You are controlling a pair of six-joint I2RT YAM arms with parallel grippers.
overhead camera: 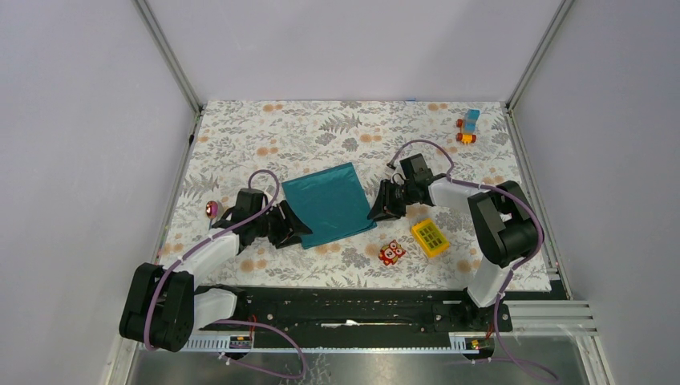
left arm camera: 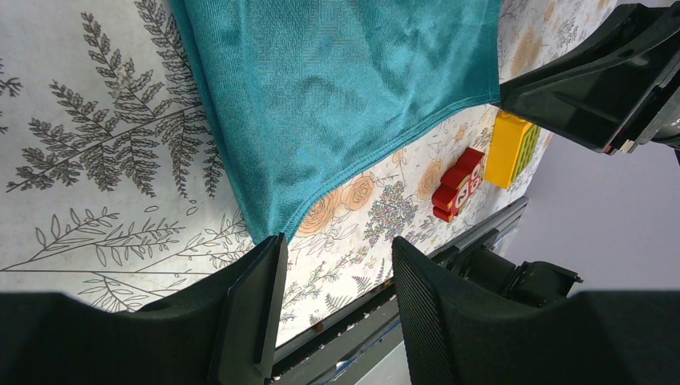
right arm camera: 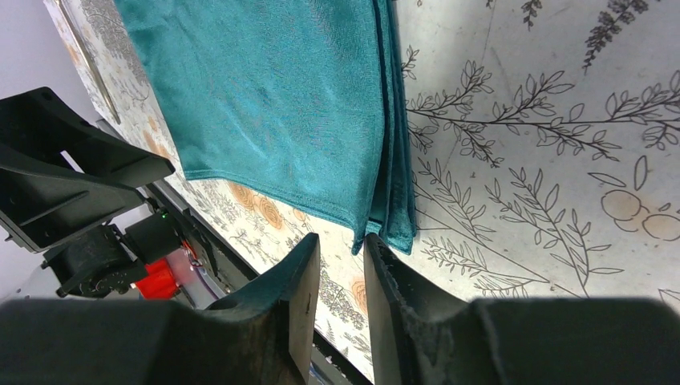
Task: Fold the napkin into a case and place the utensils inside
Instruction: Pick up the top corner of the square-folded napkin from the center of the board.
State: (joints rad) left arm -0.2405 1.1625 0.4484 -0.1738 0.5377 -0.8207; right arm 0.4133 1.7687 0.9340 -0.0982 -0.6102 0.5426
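Your left pincer (overhead camera: pixel 295 230) is released. In its wrist view the fingers (left arm camera: pixel 255 309) stand well apart, and only the flowered table cover (overhead camera: pixel 337 128) shows between them. The napkin (overhead camera: pixel 330 202) lies flat just ahead of this pincer. It is teal, a little shiny, and folded to a rectangle. Its near left corner runs down to a point that meets the tip of one finger. The corner is at the tip only, not between the jaws.

Your right pincer (overhead camera: pixel 377 210) is also released, but only a little, with a narrow slit between its fingers (right arm camera: pixel 289 297). Nothing is caught in that slit. Just ahead of these fingertips is the near right corner of the napkin, where you see several layers stacked edge on edge. The corner comes very close to one fingertip, and I cannot tell if it touches.

So the napkin is between your pincers, one at each near corner, and neither one grasps it.

The spoon (overhead camera: pixel 212 208) lies to the left of the left pincer, beyond its arm and well apart from the napkin. Only its pink bowl shows clearly.

On the near side of the right pincer stands a red owl toy (overhead camera: pixel 391 253), and a yellow block (overhead camera: pixel 430 237) is just beside it. A small blue and orange toy (overhead camera: pixel 469 127) sits far beyond the right pincer, at the far right corner of the table.
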